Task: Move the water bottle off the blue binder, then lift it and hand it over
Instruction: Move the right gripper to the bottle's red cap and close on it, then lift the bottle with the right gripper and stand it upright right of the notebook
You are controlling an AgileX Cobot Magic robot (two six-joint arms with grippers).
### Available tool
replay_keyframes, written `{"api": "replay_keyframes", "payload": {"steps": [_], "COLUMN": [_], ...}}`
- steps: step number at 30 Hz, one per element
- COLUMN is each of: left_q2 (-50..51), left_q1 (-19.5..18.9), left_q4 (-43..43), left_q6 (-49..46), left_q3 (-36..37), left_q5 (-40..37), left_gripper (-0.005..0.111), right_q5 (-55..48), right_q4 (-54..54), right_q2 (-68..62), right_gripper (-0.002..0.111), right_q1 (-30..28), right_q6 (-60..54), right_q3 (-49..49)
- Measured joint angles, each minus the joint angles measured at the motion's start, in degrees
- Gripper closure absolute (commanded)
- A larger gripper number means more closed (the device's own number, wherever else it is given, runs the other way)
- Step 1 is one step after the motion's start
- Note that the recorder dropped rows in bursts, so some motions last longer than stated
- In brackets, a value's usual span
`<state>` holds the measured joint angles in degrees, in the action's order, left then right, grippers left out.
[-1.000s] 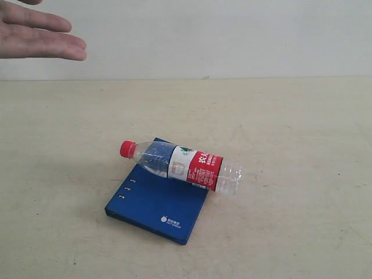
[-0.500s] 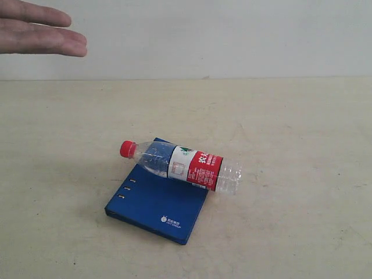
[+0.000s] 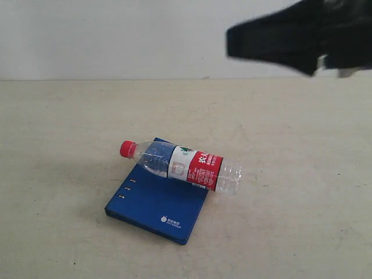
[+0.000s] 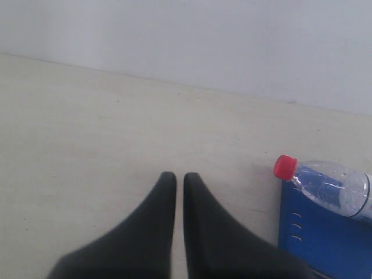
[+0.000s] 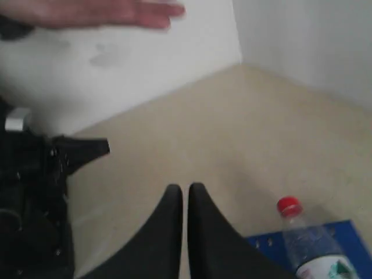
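The water bottle [image 3: 181,165] is lying on its side across your blue binder [image 3: 152,204], pinning it; left claw [image 4: 175,175] and right claw [image 5: 181,187] are hanging closed, empty.

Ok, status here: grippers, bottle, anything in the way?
Left gripper shut, empty. Right gripper shut, empty, raised. Water bottle lying across the blue binder, untouched. Person's hand raised in the background; path looks clear.

Shows the left gripper [image 4: 179,177] mid-frame, jaws nearly touching over the table [image 4: 87,128], and the water bottle [image 4: 331,187] lying on the blue binder [image 4: 314,235] at the frame's edge.
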<state>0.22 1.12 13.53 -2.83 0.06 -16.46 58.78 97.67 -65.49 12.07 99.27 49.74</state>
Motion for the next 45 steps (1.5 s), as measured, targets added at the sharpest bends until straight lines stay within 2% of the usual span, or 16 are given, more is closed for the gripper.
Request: {"api": "replay_keyframes", "payload": {"steps": [3, 5, 8, 10, 12, 15, 19, 22, 29, 35, 43, 45], "left_q2": [0.0, 0.0, 0.0, 0.0, 0.0, 0.0, 0.0, 0.0, 0.0, 0.0, 0.0, 0.0], "left_q1": [0.0, 0.0, 0.0, 0.0, 0.0, 0.0, 0.0, 0.0, 0.0, 0.0, 0.0, 0.0], "left_q4": [0.0, 0.0, 0.0, 0.0, 0.0, 0.0, 0.0, 0.0, 0.0, 0.0, 0.0, 0.0], "left_q6": [0.0, 0.0, 0.0, 0.0, 0.0, 0.0, 0.0, 0.0, 0.0, 0.0, 0.0, 0.0], "left_q3": [0.0, 0.0, 0.0, 0.0, 0.0, 0.0, 0.0, 0.0, 0.0, 0.0, 0.0, 0.0], "left_q5": [0.0, 0.0, 0.0, 0.0, 0.0, 0.0, 0.0, 0.0, 0.0, 0.0, 0.0, 0.0], "left_gripper": [0.102, 0.102, 0.102, 0.102, 0.102, 0.102, 0.102, 0.102, 0.102, 0.102, 0.102, 0.102], "right_q5": [-1.4, -6.0, -22.1, -37.7, -51.2, -60.4, -63.9, -66.5, -70.0, -77.6, -81.8, -83.7], "right_q4": [1.9, 2.3, 2.6, 2.9, 3.0, 2.8, 2.6, 2.6, 2.5, -1.4, -21.0, -24.0], "right_q2": [-10.7, -15.9, -21.4, -25.2, -29.4, -35.0, -41.3, -44.9, -51.6, -57.3, -60.7, -60.7], "right_gripper": [0.108, 0.108, 0.108, 0.108, 0.099, 0.076, 0.051, 0.046, 0.046, 0.046, 0.047, 0.055], "right_q1": [6.1, 11.5, 20.0, 25.7, 30.0, 33.5, 36.6, 38.4, 40.9, 41.1, 41.1, 41.2], "right_q6": [-0.5, -4.3, -14.4, -22.5, -28.5, -33.5, -35.3, -35.7, -34.4, -34.7, -53.1, -57.6], "right_q3": [3.2, 5.3, 7.8, 9.3, 10.9, 12.7, 14.9, 16.6, 22.9, 29.8, 31.8, 32.0]}}
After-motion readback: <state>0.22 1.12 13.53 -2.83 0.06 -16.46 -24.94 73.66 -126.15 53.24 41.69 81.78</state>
